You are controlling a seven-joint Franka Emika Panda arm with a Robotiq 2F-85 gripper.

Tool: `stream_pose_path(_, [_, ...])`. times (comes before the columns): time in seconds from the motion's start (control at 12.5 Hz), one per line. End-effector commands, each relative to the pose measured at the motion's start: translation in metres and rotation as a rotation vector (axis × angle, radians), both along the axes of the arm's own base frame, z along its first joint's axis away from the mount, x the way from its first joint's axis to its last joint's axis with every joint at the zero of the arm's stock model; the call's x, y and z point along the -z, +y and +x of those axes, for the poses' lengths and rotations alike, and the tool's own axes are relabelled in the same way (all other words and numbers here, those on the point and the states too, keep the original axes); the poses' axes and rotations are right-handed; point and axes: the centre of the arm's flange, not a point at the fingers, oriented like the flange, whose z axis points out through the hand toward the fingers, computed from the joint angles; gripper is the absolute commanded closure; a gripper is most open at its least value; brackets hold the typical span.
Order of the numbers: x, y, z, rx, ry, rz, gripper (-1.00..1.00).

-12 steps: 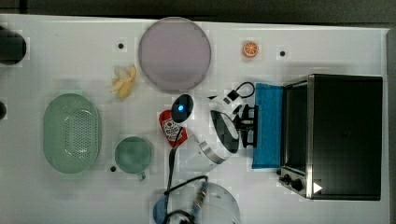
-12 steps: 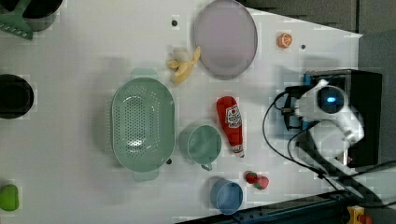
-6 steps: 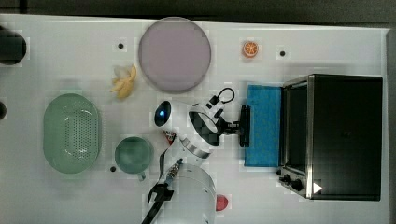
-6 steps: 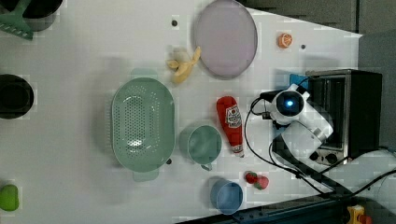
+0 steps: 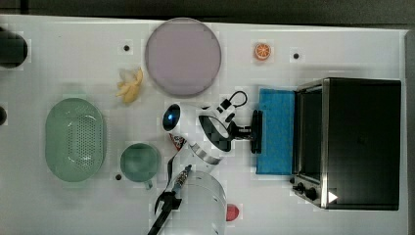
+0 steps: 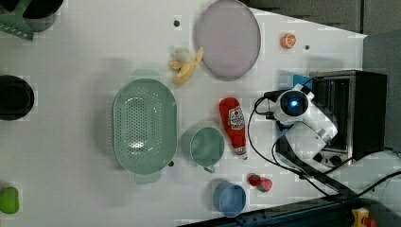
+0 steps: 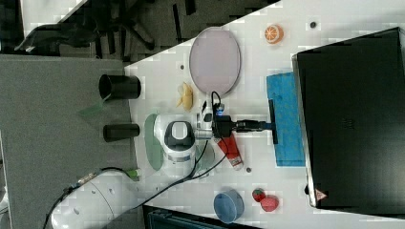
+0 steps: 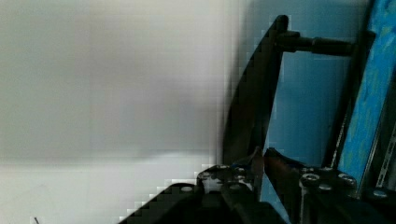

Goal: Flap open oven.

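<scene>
Door [image 5: 276, 131] swings further down since a second ago; gripper [image 5: 253, 131] clamped on its handle [image 5: 256, 132]. Oven [image 5: 359, 142] at top view's 3 o'clock. Ketchup bottle [image 6: 235, 125] lies near the arm.

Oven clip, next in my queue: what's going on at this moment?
The arm's end effector is closed on the dark bar handle of the oven door. The blue-tinted glass door is swung down, lying about flat in front of the oven in the top view, so the oven stands open. The end effector has not let go. The purple plate, green colander, ketchup bottle and cups lie apart from the oven.
</scene>
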Motion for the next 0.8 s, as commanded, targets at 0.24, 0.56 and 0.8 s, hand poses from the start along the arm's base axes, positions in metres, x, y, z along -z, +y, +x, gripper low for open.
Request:
stream_pose_path(0.24, [-0.111, 0.008, 0.048, 0.228, -0.301, 0.177, 0.65])
stream_pose_path(0.56, [-0.200, 0.003, 0.057, 0.474, -0.456, 0.365, 0.65])
stream_pose_path(0.8, [-0.260, -0.002, 0.047, 0.648, -0.479, 0.475, 0.65])
